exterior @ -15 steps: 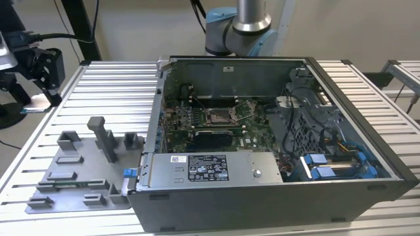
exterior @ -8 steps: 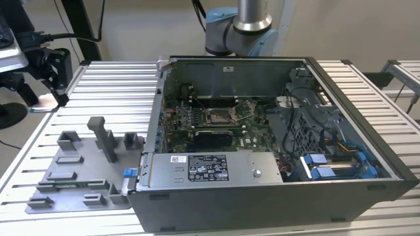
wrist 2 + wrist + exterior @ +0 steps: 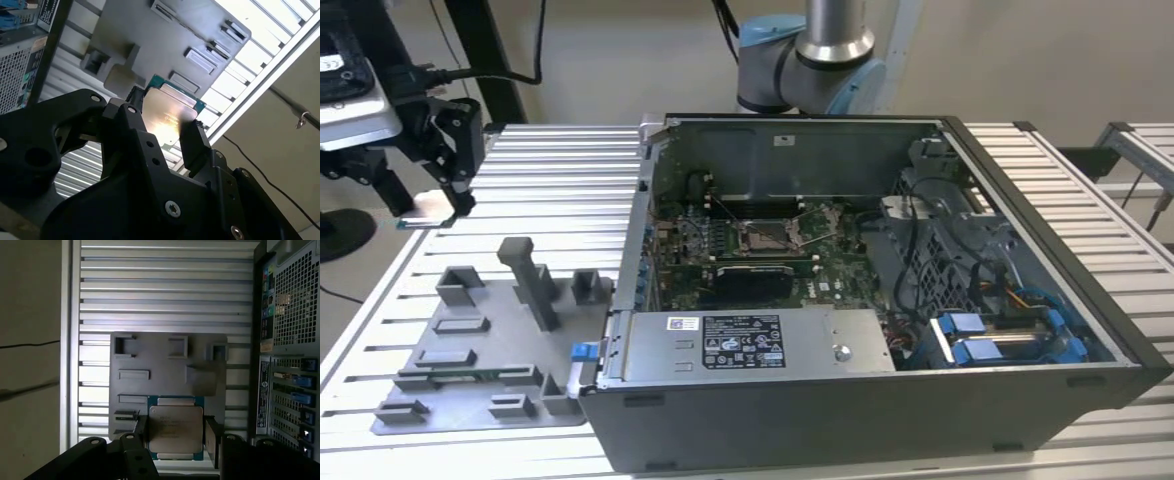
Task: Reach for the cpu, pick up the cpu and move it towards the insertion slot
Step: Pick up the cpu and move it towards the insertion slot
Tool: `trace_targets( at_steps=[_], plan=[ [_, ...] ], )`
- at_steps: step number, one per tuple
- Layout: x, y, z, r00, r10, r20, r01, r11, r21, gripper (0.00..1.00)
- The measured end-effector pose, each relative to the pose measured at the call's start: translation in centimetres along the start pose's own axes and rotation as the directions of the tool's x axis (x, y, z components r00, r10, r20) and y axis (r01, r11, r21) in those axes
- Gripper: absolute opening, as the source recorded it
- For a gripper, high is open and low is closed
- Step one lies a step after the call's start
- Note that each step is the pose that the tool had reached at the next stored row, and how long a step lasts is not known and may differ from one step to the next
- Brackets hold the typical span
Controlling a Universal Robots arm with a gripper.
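The cpu (image 3: 176, 432) is clamped between the two fingers (image 3: 211, 440) of the gripper (image 3: 176, 437), which press on two opposite edges of the chip, so the jaws are closed on it and nothing else is held. In the first wrist view the silvery metal top is turned towards the wrist and a greenish edge is seen around it; in the second wrist view the same top (image 3: 167, 112) is seen at a slant, with light reflected off it between the black finger links. Beyond the fingertips, below the held chip, the grey tray (image 3: 160, 365) is seen with its raised blocks and shallow recesses — the chip is held clear of it, not resting in any recess. Under the tray the slatted metal table (image 3: 165, 290) is spread out. To one side of the gripper the perforated wall of the computer case (image 3: 290, 315) is seen. In the exterior view the case stands open at the top, and the insertion slot (image 3: 763, 236) — a shiny metal frame with a dark centre — is set in the green motherboard (image 3: 834, 240) inside it, well apart from the gripper, with the tray (image 3: 480, 390) lying between the two on the table.
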State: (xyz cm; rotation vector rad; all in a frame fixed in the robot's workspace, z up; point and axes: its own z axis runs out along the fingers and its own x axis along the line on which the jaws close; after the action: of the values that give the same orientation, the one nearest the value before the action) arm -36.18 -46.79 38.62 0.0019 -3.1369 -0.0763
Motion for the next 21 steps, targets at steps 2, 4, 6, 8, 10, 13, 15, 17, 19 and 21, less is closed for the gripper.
trace_targets(
  at_steps=[2,4,6,8,10,13,15,17,19,21],
  plan=[
    [-0.34,0.00,-0.01,1.0000,0.000,-0.0003,0.000,1.0000,0.0001,0.00],
    [-0.69,0.00,-0.01,1.0000,0.000,-0.0004,0.000,1.0000,0.0001,0.00],
    [-1.02,0.00,-0.01,1.0000,0.000,-0.0003,0.000,1.0000,0.0001,0.00],
    [-1.34,0.00,-0.01,1.0000,0.000,-0.0004,0.000,1.0000,0.0001,0.00],
    [-1.67,0.00,-0.01,1.0000,0.000,-0.0004,0.000,1.0000,0.0001,0.00],
    [-2.16,0.00,-0.02,1.0000,0.000,-0.0006,0.000,1.0000,0.0001,0.00],
    [-2.47,0.00,-0.02,1.0000,0.000,-0.0006,0.000,1.0000,0.0001,0.00],
    [-2.74,0.00,-0.02,1.0000,0.000,-0.0006,0.000,1.0000,0.0001,0.00],
    [-3.02,0.00,-0.02,1.0000,0.000,-0.0006,0.000,1.0000,0.0000,0.00],
    [-3.29,0.00,-0.02,1.0000,0.000,-0.0007,0.000,1.0000,0.0001,0.00]
  ],
)
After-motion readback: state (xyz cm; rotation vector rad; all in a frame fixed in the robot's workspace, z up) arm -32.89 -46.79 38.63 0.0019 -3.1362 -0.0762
